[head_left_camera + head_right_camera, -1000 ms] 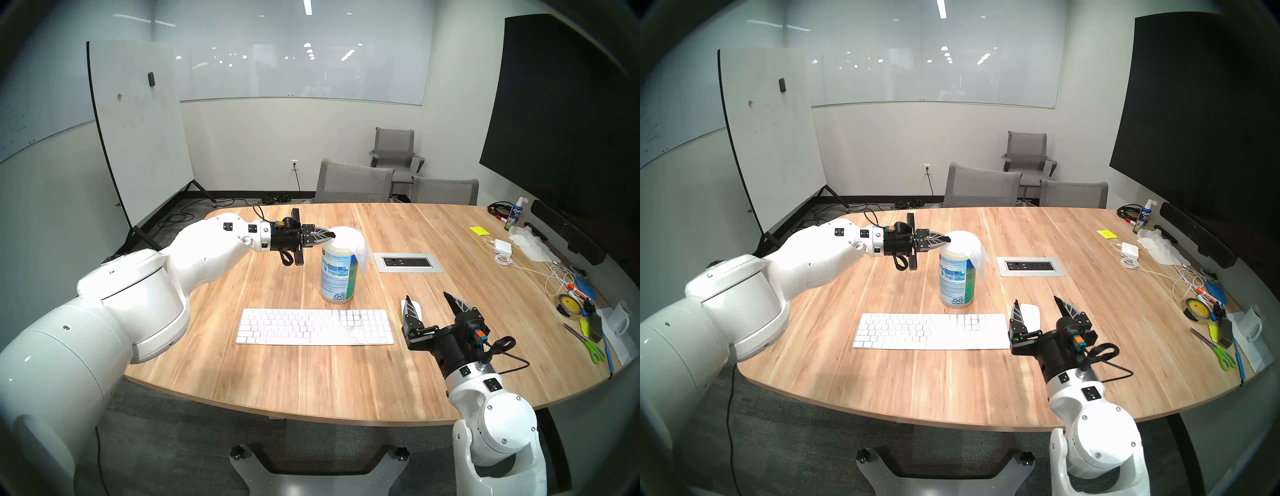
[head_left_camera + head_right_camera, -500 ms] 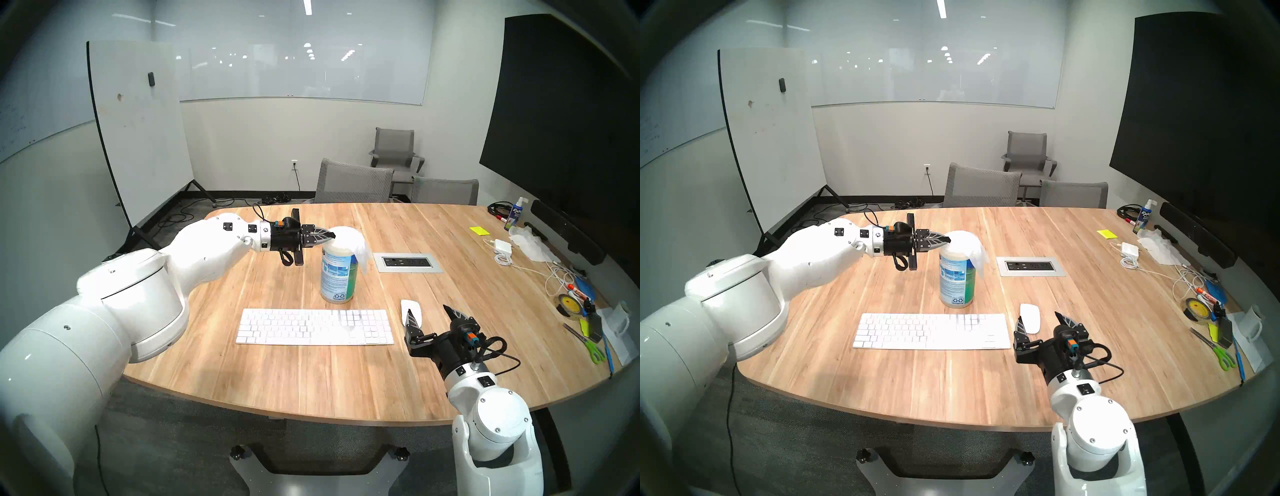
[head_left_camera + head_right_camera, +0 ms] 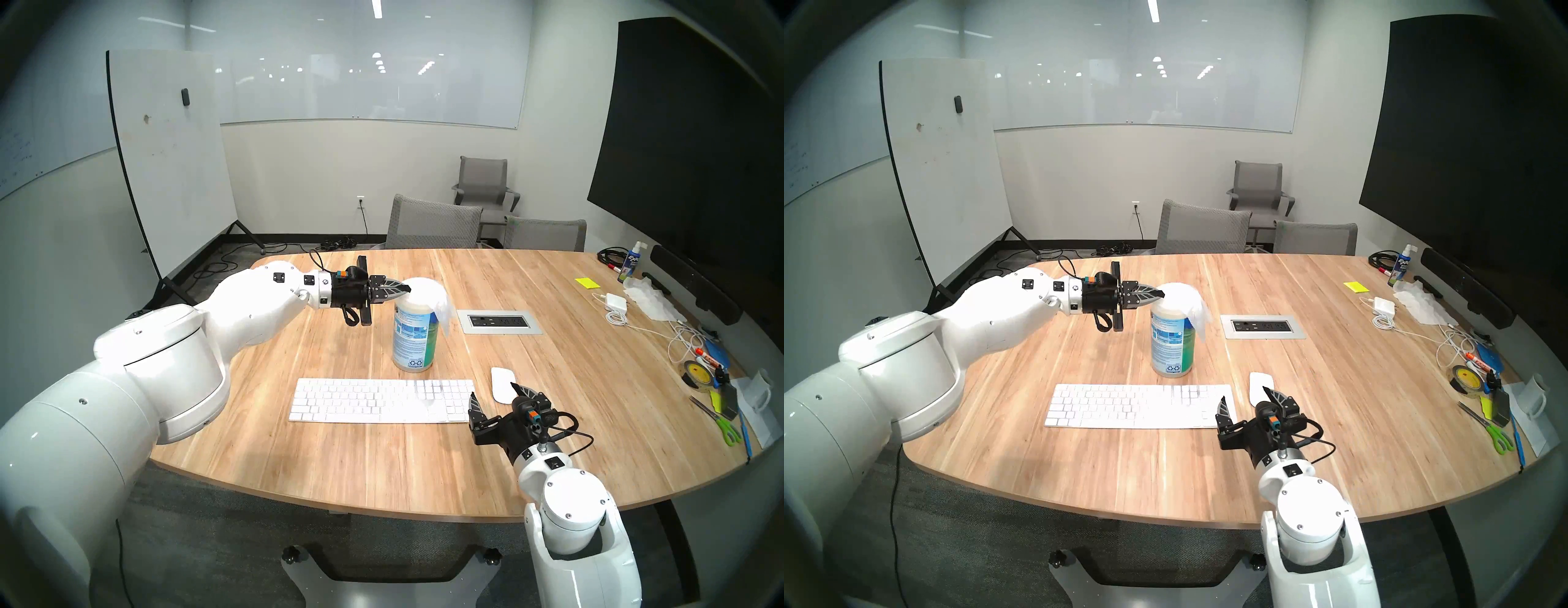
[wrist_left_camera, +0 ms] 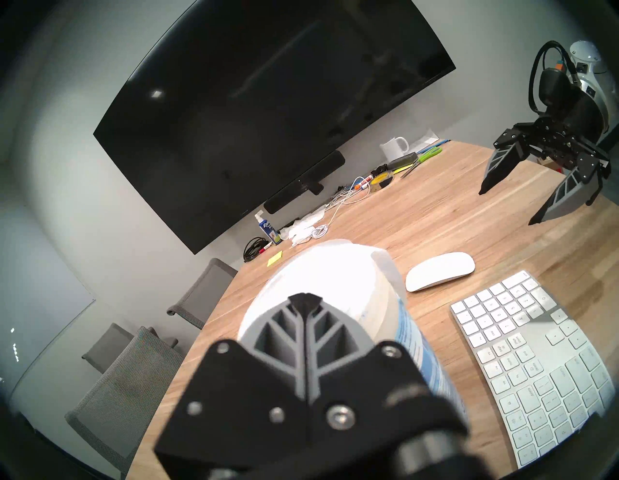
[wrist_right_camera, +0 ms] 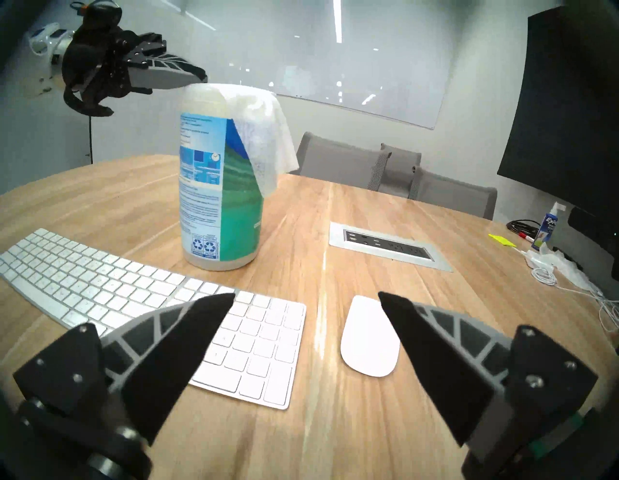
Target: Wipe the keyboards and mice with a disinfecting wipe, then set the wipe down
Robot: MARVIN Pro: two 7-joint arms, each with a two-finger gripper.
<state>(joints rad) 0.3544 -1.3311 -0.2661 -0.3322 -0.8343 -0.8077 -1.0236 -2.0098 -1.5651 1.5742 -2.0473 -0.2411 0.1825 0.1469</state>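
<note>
The right hand [image 3: 495,392], fingers spread wide and empty, has come down toward the keyboard [image 3: 384,400]; the left hand [image 3: 405,289] stays clenched at the wipe [image 3: 441,308], so wiping has not started.

Pressed-together fingers [image 4: 303,303] at canister [image 4: 385,301] top

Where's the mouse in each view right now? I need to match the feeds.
Head left: mouse, lower right of centre.
Head right: mouse, lower right of centre.
Left wrist: mouse, right of centre.
Right wrist: mouse, lower centre.
Shared landmark: keyboard, just beside it.
</note>
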